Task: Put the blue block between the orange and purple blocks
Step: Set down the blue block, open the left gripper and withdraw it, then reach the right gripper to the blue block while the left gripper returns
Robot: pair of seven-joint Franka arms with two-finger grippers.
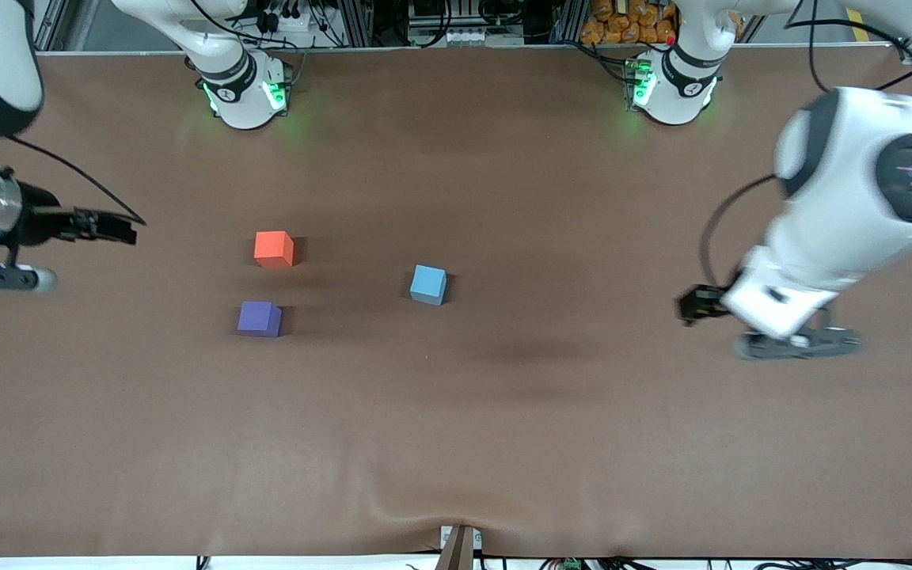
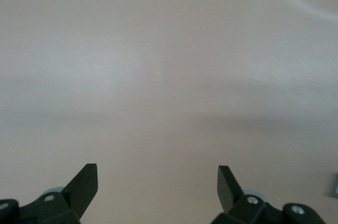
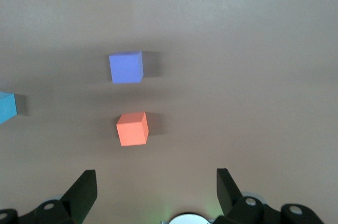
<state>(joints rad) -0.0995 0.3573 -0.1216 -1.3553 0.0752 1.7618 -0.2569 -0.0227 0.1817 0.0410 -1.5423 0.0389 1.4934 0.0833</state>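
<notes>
A: Blue block (image 1: 428,284) sits alone on the brown table (image 1: 503,435), well apart from the orange block (image 1: 274,248), toward the left arm's end and a little nearer the front camera than it. Purple block (image 1: 260,318) lies nearer the camera than the orange block, a narrow gap between them.

B: Grippers?

A: Left gripper (image 2: 157,187) hangs over bare table, well toward the left arm's end from the blue block, fingers spread, holding nothing. Right gripper (image 3: 157,191) hangs off the right arm's end, also spread and empty, looking down on the orange block.

B: Risks?

A: My read: the gap looks barely wider than one cube. Lowering the blue block in with spread fingers could shove the orange block or the purple one aside. An off-centre grasp could also tip the cube.

B: Anything hidden?

A: Left wrist view catches only a sliver of blue at its edge. In the front view the left arm's bulk covers most of its gripper.
</notes>
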